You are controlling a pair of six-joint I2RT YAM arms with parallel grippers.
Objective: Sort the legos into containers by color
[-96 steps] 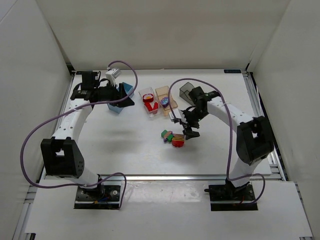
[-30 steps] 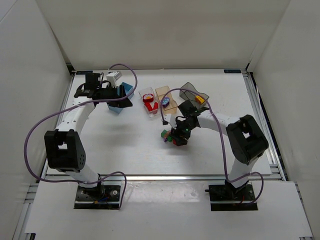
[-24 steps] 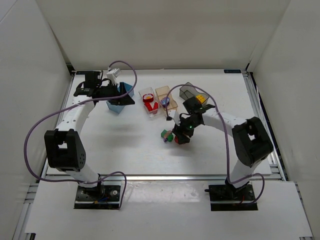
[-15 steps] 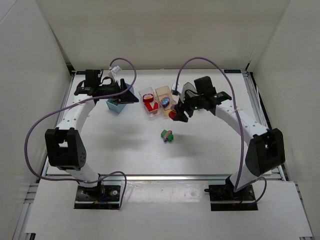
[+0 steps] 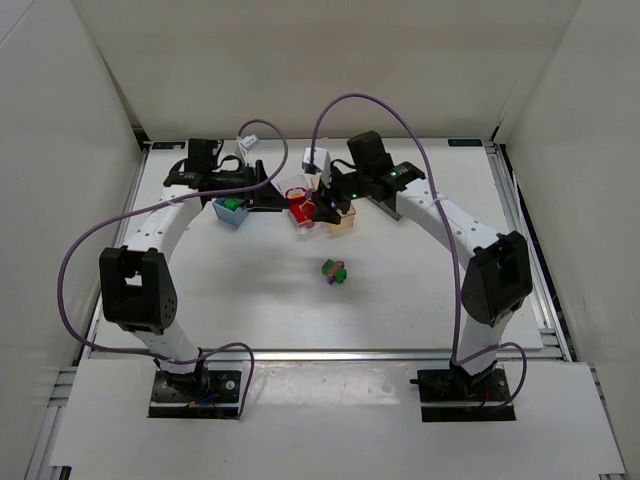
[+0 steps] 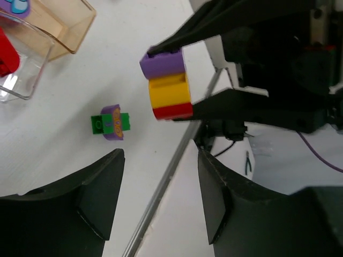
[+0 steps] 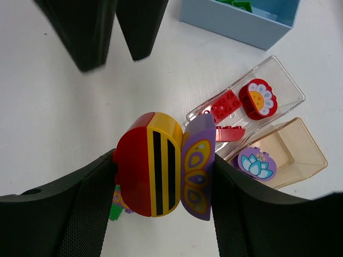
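The right gripper (image 5: 326,205) is clamped on a red, yellow and purple lego stack (image 7: 155,171), one finger against the red end and the other against the purple end, with the stack held in the air above the white table (image 5: 240,290). Seen from overhead, this grip sits at about 12 o'clock from the table's middle, close by the clear bin (image 7: 284,83) and the peach bin (image 7: 300,155), which stand side by side; whether the stack hangs over one of them or between them I cannot tell. The clear bin holds a red brick (image 7: 225,104), a red round piece with a flower face (image 7: 258,99) and one more red piece (image 7: 231,134); the peach bin holds a purple round piece with a pale blue flower (image 7: 256,163). At 9 o'clock from the clear bin stands the light blue bin (image 7: 236,27), with green bricks (image 5: 234,205) inside. The left gripper (image 5: 268,198) hovers just at 3 o'clock of the light blue bin, its fingers apart with nothing between them, pointing toward the held stack, which its own camera sees straight ahead. A small green and purple lego cluster (image 5: 335,271) lies on the bare table at 6 o'clock from the bins, well apart from both grippers
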